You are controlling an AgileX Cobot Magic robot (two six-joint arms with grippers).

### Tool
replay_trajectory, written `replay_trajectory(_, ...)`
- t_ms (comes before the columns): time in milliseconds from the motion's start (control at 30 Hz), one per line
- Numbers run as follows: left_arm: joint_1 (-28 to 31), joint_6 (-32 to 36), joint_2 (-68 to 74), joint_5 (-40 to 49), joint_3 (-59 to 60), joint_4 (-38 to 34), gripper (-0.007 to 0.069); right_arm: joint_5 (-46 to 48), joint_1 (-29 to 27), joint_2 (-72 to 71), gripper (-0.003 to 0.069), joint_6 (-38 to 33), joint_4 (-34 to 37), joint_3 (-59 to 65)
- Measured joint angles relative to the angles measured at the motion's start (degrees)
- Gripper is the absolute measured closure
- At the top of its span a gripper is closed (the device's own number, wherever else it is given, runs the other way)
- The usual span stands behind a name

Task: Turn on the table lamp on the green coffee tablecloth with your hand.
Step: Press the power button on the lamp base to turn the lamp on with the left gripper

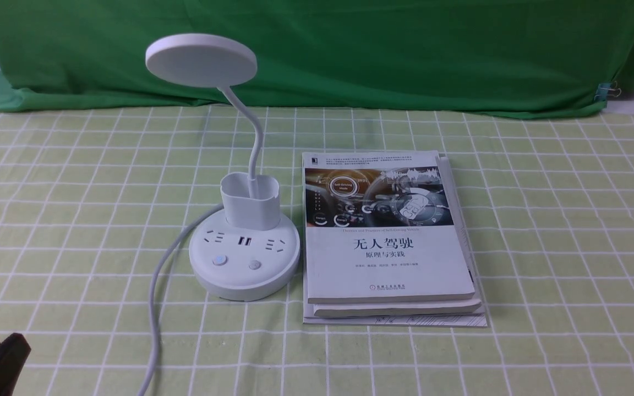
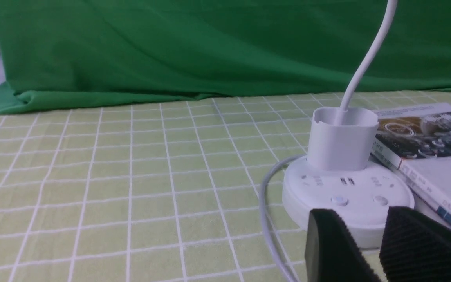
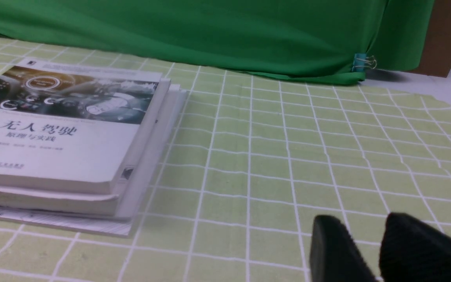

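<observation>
The table lamp (image 1: 244, 264) stands on the green coffee tablecloth (image 1: 559, 231), just beside a pile of books (image 1: 388, 253). The left gripper (image 2: 360, 223) is low, well to the left of the lamp's round base, with its fingers apart and nothing in them. The right gripper (image 3: 360, 227) is low over the cloth past the books, fingers apart too

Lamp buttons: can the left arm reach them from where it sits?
Probably yes. The left gripper faces the buttons on the table lamp base with only the cord on the cloth between; the books lie beyond the lamp.
</observation>
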Motion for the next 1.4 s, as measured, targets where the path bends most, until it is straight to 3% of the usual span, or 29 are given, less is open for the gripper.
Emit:
replay_trajectory(467,0.0,-1.8,0.0,-23.8,-0.2,-6.4,0.0424,0.0,0.0,0.0,0.0417,0.0,0.0,0.0)
replay_trajectory(800,0.0,-0.6,6.2,-16.8,-16.6,-6.1,0.0413,0.0,0.0,0.0,0.0417,0.0,0.0,0.0)
replay_trajectory(933,0.0,-0.7,13.6,-5.4,-25.8,-6.1,0.0408,0.0,0.0,0.0,0.0417,-0.1,0.0,0.0)
replay_trajectory(1100,0.0,-0.6,22.4,8.7,-29.2,-5.7,0.0405,0.0,0.0,0.0,0.0417,0.0,0.0,0.0)
replay_trajectory(1400,0.0,-0.1,34.9,9.6,-29.2,-7.8,0.0399,0.0,0.0,0.0,0.0417,0.0,0.0,0.0)
